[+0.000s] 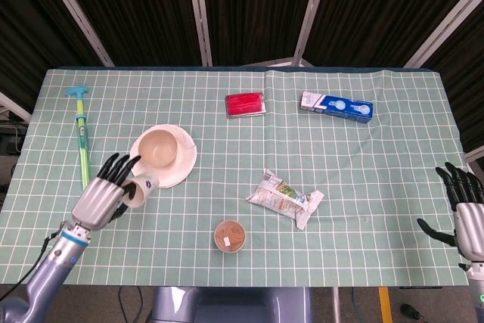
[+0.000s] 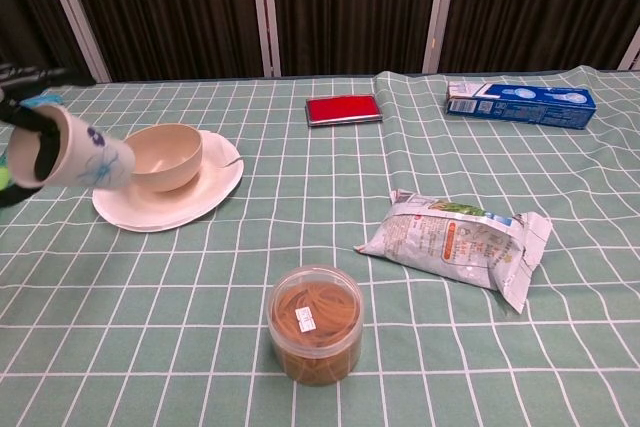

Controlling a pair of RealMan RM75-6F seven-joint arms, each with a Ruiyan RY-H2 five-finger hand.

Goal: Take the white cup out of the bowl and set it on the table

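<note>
My left hand (image 1: 104, 196) grips the white cup (image 1: 141, 189), which has a blue pattern on its side. The cup (image 2: 78, 159) is tilted in the air at the left edge of the chest view, off the front-left side of the plate. The cream bowl (image 1: 160, 147) sits on the white plate (image 1: 184, 170) with nothing in it. The bowl (image 2: 163, 155) and the plate (image 2: 210, 187) also show in the chest view. My right hand (image 1: 469, 213) hangs with fingers spread at the table's right edge, holding nothing.
A green-and-yellow pump tool (image 1: 82, 138) lies left of the plate. A round tub (image 1: 231, 235) stands near the front edge, a foil snack bag (image 1: 285, 197) right of it. A red box (image 1: 246, 104) and a blue box (image 1: 336, 107) lie at the back.
</note>
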